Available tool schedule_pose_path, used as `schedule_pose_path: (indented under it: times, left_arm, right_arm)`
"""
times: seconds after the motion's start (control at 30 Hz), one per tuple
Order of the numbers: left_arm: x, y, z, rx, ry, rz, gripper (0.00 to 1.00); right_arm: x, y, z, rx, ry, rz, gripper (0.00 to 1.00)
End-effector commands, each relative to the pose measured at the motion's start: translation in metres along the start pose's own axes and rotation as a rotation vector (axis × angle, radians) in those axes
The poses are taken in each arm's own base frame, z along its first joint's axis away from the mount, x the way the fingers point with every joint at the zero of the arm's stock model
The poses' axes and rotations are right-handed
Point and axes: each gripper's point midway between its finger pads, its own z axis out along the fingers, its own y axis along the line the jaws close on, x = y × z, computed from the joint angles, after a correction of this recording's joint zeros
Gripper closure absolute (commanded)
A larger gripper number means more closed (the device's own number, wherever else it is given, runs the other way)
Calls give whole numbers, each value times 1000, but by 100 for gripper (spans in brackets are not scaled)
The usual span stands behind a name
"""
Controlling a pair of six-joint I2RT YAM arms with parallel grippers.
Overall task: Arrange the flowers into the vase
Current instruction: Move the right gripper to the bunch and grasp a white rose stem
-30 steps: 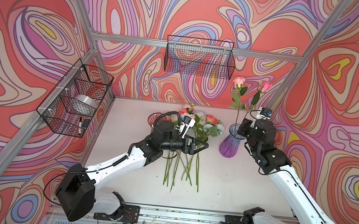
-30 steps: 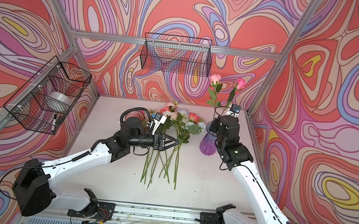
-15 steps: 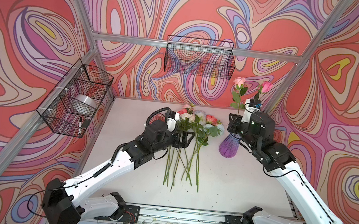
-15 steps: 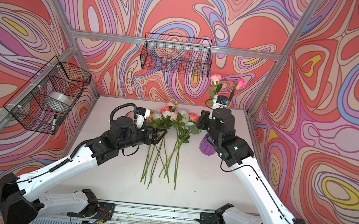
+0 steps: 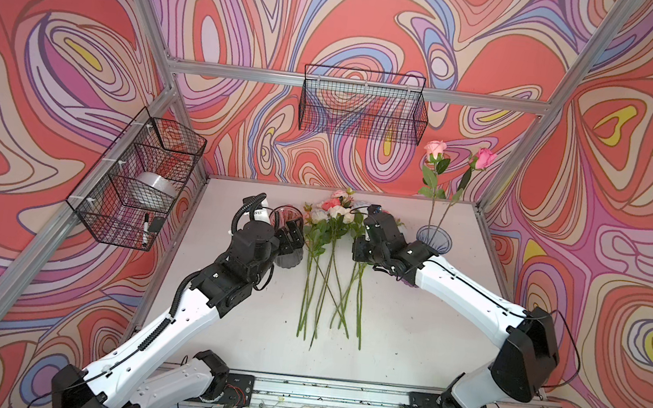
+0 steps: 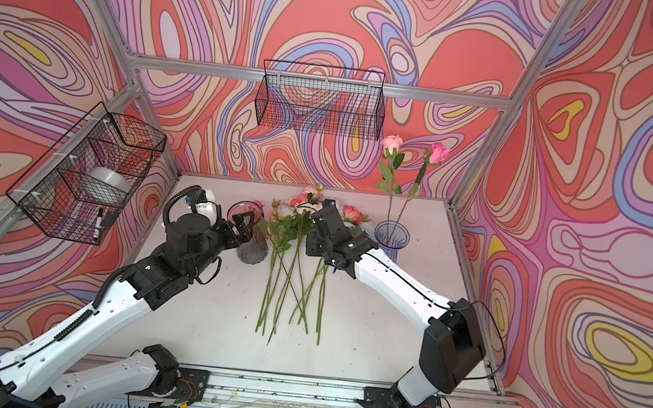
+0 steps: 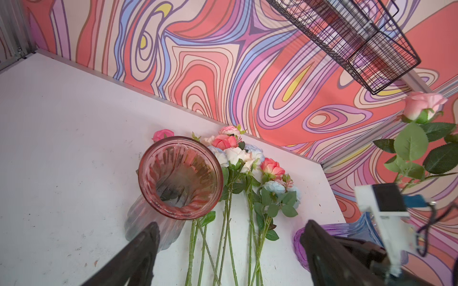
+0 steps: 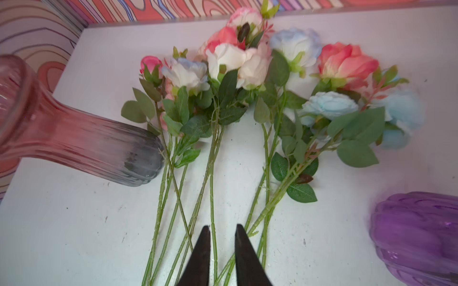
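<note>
Hovering over the flowers
My left gripper [image 7: 231, 222] gapes wide by the pink vase [image 7: 178, 178]; my right gripper [image 8: 222, 226] is narrow, empty, above the flowers [image 8: 247, 66] lying mid-frame on the table [image 8: 74, 222].

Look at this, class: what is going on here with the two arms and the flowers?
This is a flower-arranging job, partway through. Two pink roses already stand in the purple vase; the other flowers lie in a bunch on the table. The right claw, nearly closed, hangs over their stems; whether it grips one I cannot tell. The left claw is wide open near the empty pink vase.
</note>
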Motion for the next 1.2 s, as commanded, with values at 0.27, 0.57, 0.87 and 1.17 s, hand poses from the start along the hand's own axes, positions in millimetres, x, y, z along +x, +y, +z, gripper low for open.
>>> schedule_pose_path:
  times: [0.27,0.57,0.87,1.17]
  left_arm:
    - [21,-5,17,16,98,-71,11]
    - [14,-2,14,21,76,-95,11]
    - [20,-2,19,29,110,-113,12]
    - [22,-1,22,29,123,-127,12]
  right_arm:
    - [13,9,52,24,39,228,84]
    - [43,27,94,-29,137,267,83]
    - [71,34,119,-29,211,254,83]
    - [80,36,133,-23,217,273,83]
